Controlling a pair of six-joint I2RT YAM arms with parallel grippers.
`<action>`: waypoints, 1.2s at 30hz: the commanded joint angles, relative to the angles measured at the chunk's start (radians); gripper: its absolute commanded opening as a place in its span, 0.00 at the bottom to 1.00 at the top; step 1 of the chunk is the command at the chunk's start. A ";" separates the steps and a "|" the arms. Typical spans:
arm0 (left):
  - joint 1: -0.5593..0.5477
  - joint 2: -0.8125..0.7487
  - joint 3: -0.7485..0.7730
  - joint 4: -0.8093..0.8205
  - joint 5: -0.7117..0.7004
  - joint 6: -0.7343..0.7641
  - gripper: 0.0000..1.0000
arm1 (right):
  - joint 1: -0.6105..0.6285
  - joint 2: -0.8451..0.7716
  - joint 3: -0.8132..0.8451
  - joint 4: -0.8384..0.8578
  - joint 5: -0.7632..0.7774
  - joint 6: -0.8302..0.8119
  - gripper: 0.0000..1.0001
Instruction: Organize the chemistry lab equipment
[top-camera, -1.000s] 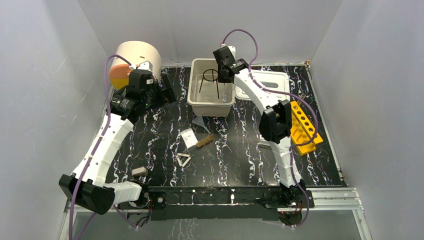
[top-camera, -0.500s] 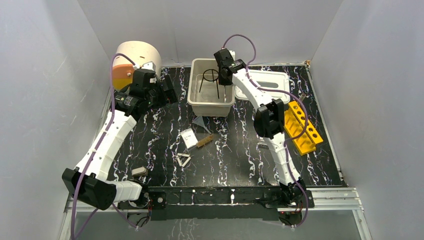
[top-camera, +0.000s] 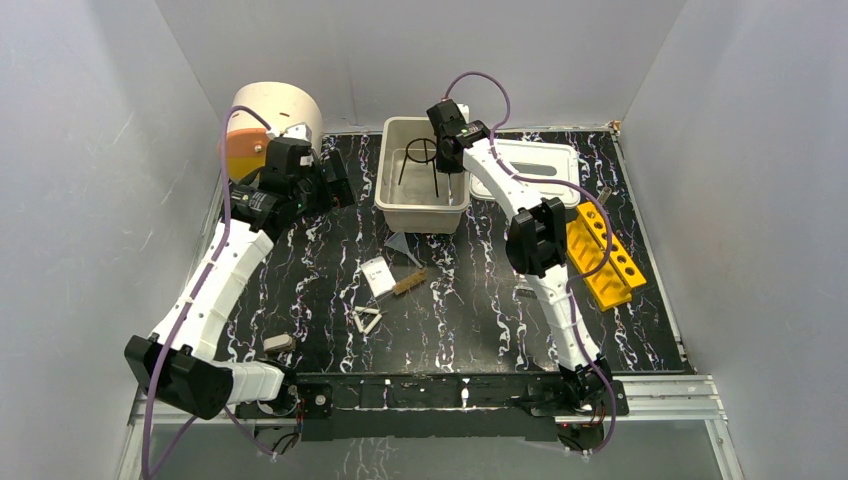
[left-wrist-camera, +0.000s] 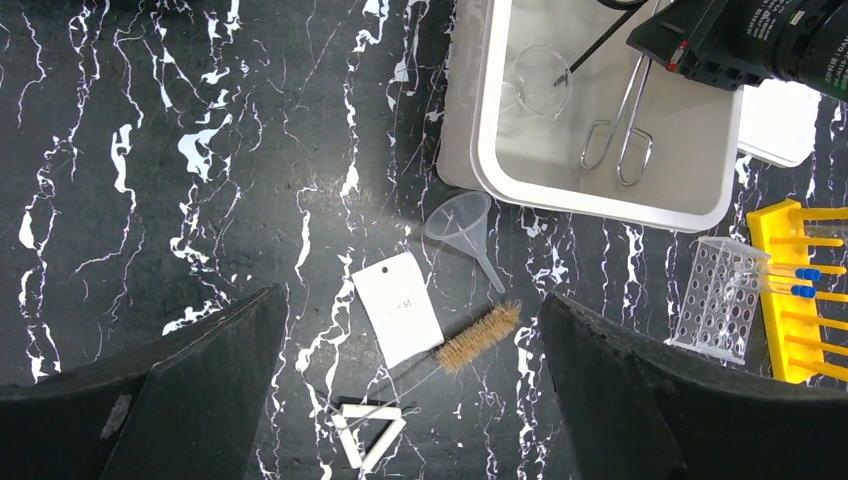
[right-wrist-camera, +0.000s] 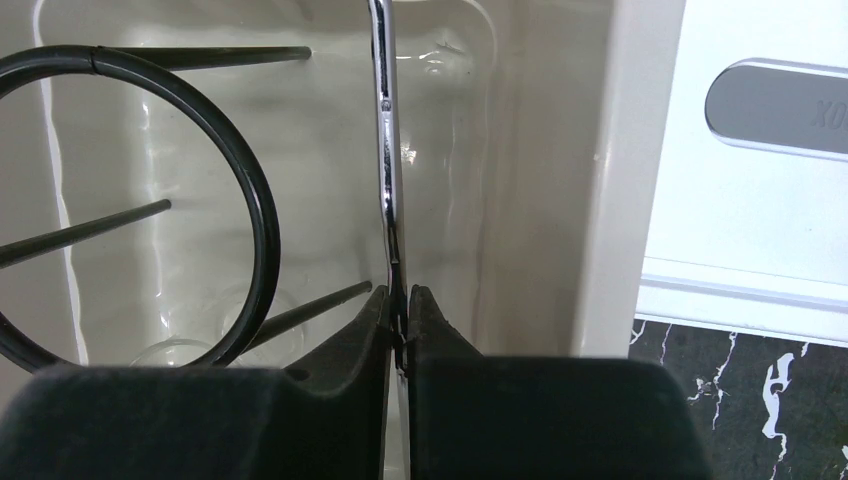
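My right gripper (top-camera: 447, 160) hangs inside the beige bin (top-camera: 383, 192), shut on thin metal tongs (right-wrist-camera: 385, 150) that point down toward the bin floor, next to a black ring tripod (right-wrist-camera: 250, 170). In the left wrist view the tongs (left-wrist-camera: 620, 130) lie beside a clear glass dish (left-wrist-camera: 545, 80). My left gripper (top-camera: 335, 180) hovers open, high over the table's left rear, holding nothing. Below it lie a clear funnel (left-wrist-camera: 462, 220), a white packet (left-wrist-camera: 400, 305), a bristle brush (left-wrist-camera: 480, 337) and a white triangle frame (left-wrist-camera: 365, 435).
The yellow tube rack (top-camera: 605, 265) stands at the right, with a clear holed rack (left-wrist-camera: 720, 300) beside it. A white lid (top-camera: 535, 165) lies right of the bin. The beige-and-orange drum (top-camera: 270, 120) fills the back left corner. A small grey item (top-camera: 278, 343) rests near the left arm's base.
The right arm's elbow has swung slightly left while its gripper stays in the bin on the tongs. The left arm shifted a little, then held still.
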 joint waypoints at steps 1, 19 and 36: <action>0.001 -0.002 0.006 -0.004 -0.012 0.014 0.98 | -0.006 0.019 0.051 0.051 -0.010 0.006 0.17; 0.001 0.010 -0.006 -0.003 0.003 0.009 0.98 | -0.002 -0.161 0.026 0.098 -0.021 -0.039 0.33; 0.001 -0.033 -0.166 0.056 0.099 -0.069 0.96 | 0.164 -0.852 -0.849 0.449 -0.286 -0.279 0.56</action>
